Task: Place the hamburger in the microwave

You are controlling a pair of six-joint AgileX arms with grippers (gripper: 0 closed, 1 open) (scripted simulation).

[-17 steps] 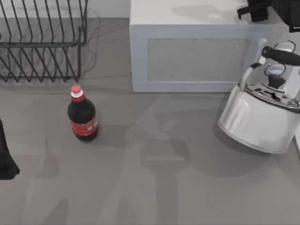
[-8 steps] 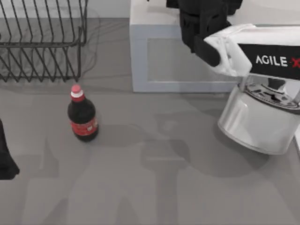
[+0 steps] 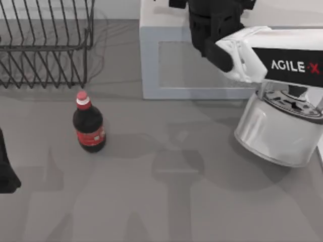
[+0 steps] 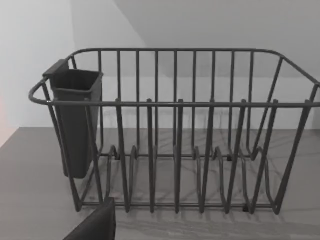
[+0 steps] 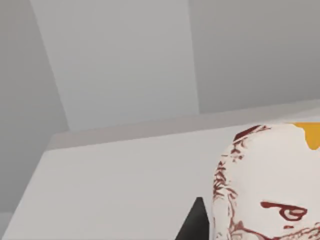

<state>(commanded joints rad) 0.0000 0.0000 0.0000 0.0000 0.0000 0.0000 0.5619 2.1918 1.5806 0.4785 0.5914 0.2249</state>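
Observation:
The microwave (image 3: 171,68) is the big white box at the table's back, its pale door with the speckled window facing front and closed. My right arm reaches in from the right, and my right gripper (image 3: 214,17) hovers over the microwave's flat top (image 5: 125,185). Close in the right wrist view is the hamburger (image 5: 270,185), a white wrapped lump with red print and a yellow patch, pressed beside a dark finger (image 5: 196,225). The gripper appears shut on it. My left gripper (image 3: 5,174) stays parked at the table's left edge.
A black wire rack (image 3: 45,45) stands at the back left, with a dark cup (image 4: 75,120) hung on one end. A cola bottle (image 3: 89,123) stands left of centre. A shiny kettle (image 3: 277,131) sits at the right, partly under my right arm.
My right arm has swept from the far back right corner leftward over the microwave's top, then edged slightly further left. The left arm, bottle and kettle have not moved.

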